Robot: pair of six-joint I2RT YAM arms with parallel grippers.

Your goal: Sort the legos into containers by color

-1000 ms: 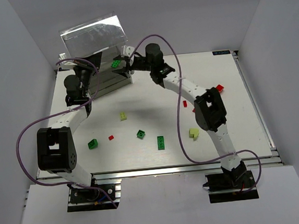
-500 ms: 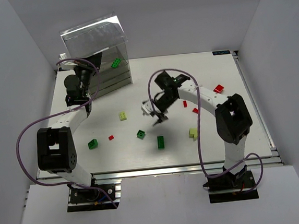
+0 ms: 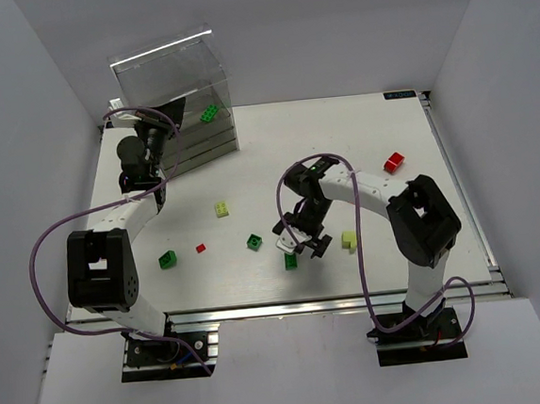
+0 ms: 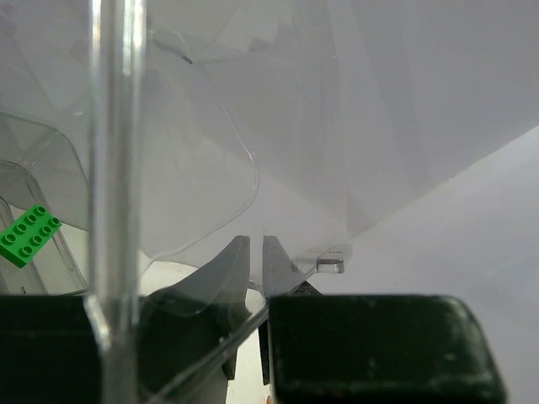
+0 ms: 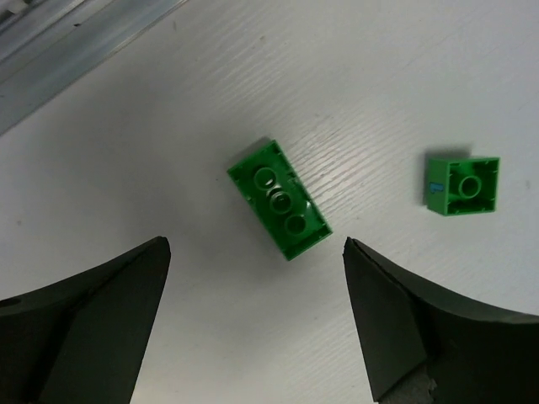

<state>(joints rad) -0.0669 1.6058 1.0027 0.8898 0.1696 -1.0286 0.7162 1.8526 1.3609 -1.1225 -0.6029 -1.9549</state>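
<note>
**Bench** (image 3: 376, 117): white top, walled on the left, right and far sides. A metal rail (image 3: 260, 309) runs along the near edge.

**Clear cabinet** (image 3: 169, 74): stands at the far left corner. One bright green brick (image 3: 210, 114) lies inside an upper tier; which tier cannot be told.

**Left gripper** (image 3: 157, 134): at the cabinet's front. In the wrist view its fingertips (image 4: 238, 257) stand almost together with only a slit between them, and clear plastic sheets lie all around. Whether they pinch a plastic edge cannot be told.

**Right gripper** (image 3: 302, 244): low over the near middle of the bench, jaws spread wide, holding nothing.
- The long green brick (image 5: 278, 210) lies flat between the two fingers and touches neither. Bare bench shows on both its sides, and the near rail is close.
- The small green brick (image 5: 461, 185) lies apart, outside the fingers.

**Other legos on the bench:**
- A pale brick (image 3: 221, 209) lies left of the middle.
- A tiny red brick (image 3: 200, 249) and a left green brick (image 3: 167, 259) lie toward the near left.
- A second pale brick (image 3: 350, 239) lies just beside the right gripper.
- A red brick (image 3: 395, 162) lies toward the right edge.

**Open room:** the widest bare surface lies along the far edge, toward the far right corner.
</note>
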